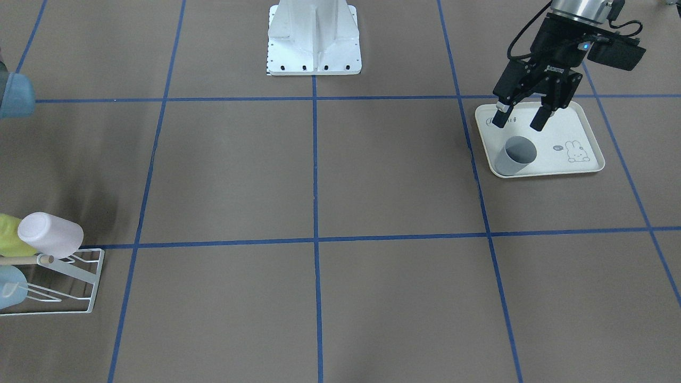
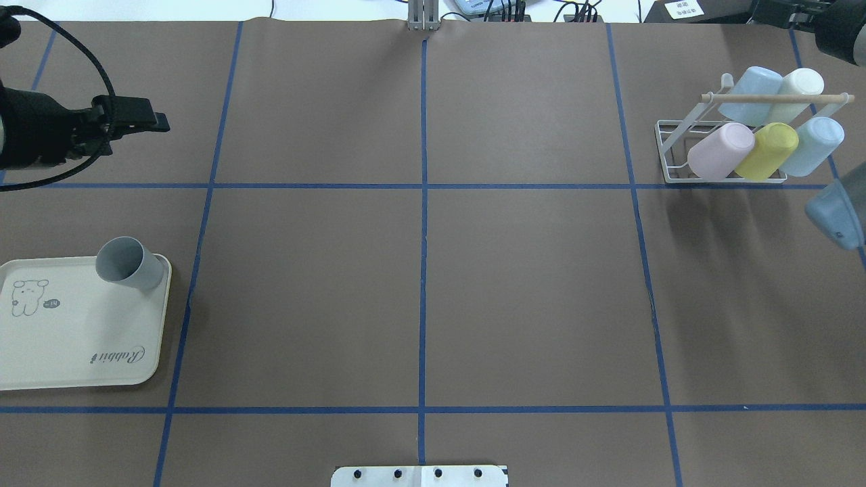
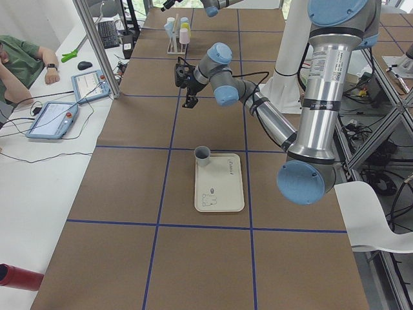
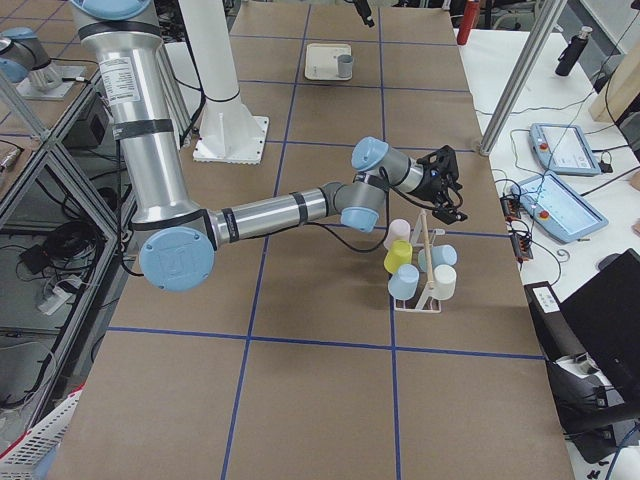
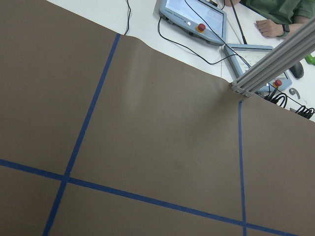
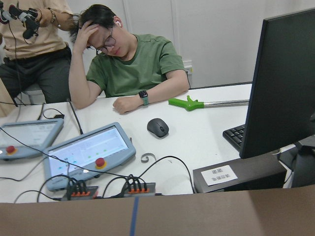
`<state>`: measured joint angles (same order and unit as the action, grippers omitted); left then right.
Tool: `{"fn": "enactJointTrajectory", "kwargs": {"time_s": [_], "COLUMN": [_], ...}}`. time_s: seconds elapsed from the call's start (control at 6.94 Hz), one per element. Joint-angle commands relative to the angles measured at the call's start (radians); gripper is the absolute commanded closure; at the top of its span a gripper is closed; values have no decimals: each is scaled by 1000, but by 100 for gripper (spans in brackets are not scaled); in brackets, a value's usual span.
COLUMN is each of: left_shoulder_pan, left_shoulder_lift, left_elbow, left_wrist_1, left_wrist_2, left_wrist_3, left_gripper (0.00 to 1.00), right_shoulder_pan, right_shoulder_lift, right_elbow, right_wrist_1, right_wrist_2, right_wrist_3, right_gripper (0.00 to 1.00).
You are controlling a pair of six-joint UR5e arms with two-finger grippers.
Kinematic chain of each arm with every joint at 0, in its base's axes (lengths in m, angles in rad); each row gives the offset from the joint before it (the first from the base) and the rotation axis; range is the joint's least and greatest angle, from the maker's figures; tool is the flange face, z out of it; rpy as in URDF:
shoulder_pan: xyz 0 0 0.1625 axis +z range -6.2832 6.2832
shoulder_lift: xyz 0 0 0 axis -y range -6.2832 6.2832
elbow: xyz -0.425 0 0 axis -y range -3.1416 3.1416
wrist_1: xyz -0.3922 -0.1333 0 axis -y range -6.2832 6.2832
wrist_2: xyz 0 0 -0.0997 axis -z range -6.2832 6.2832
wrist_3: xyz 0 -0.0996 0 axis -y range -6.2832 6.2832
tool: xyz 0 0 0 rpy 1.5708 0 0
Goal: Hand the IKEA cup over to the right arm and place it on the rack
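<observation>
Brown-papered table | cup [image 1: 516,155] upright on tray [image 1: 564,127] corner, roughly beneath left gripper [image 1: 520,119], fingers spread | right gripper [image 4: 447,190] far off by rack [image 2: 666,152], also open

A cream rabbit-print tray [image 2: 74,331] lies flat on the brown, blue-taped table [image 2: 528,297].

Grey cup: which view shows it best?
Overhead exterior: the cup stands large and unobstructed at the tray's corner, its opening visible. Front-facing shows it nearly as well. Both side views show it small; the wrist views miss it.
</observation>
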<state>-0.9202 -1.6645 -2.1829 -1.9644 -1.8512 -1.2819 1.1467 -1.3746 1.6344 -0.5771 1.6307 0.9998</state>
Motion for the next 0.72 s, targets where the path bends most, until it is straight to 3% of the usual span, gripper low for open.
{"fn": "enactJointTrajectory", "kwargs": {"time_s": [0.0,0.29,0.58], "left_shoulder_pan": [-105,-166,-155], "left_shoulder_lift": [101,112,92], "left_elbow": [14,18,113], "left_wrist_1": [42,260,306], "left_wrist_2": [-116,-253,-334], "left_wrist_3": [245,409,394], "left_gripper": [0,0,0], "right_shoulder_pan": [2,-16,-97], "right_shoulder_lift": [-3,12,72], "right_elbow": [126,208,231], "right_wrist_1": [2,8,9], "right_wrist_2": [140,254,265], "right_wrist_3": [216,423,647], "right_gripper": [0,0,0]}}
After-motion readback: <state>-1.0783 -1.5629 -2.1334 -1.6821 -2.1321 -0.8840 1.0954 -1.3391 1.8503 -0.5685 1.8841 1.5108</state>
